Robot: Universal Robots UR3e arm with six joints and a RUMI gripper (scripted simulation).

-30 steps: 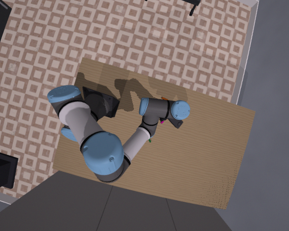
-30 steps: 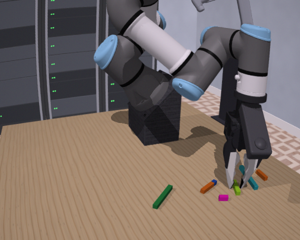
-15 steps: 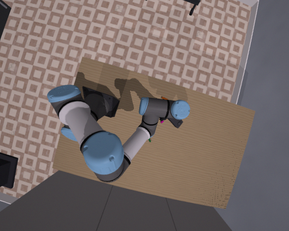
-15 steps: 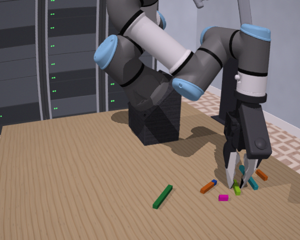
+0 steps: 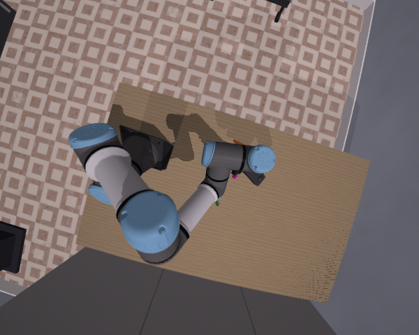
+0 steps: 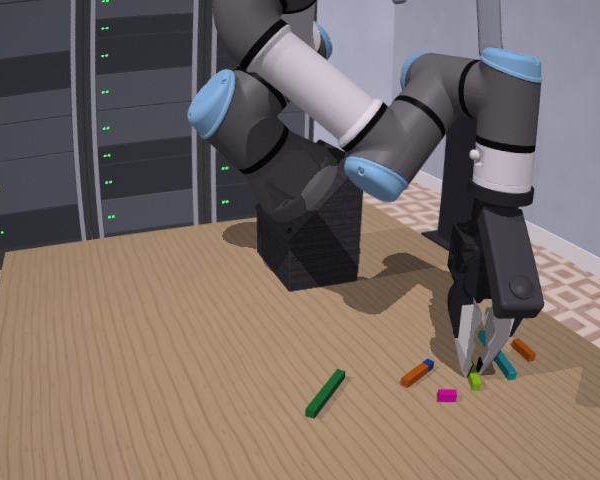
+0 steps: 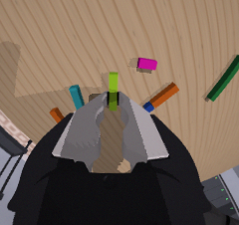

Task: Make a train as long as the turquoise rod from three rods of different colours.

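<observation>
My gripper stands upright at the table's right side, shut on the lime rod, which lies flat on the wood. In the wrist view the fingertips pinch the lime rod at its near end. The turquoise rod lies just behind the fingers, partly hidden; its end shows in the wrist view. An orange rod with a blue rod touching its far end lies to the left. A magenta rod lies in front. A second orange rod lies to the right.
A green rod lies alone further left, also in the wrist view. The arm's dark base block stands at the back of the table. In the overhead view the arm covers most rods; the table's far edge is close to them.
</observation>
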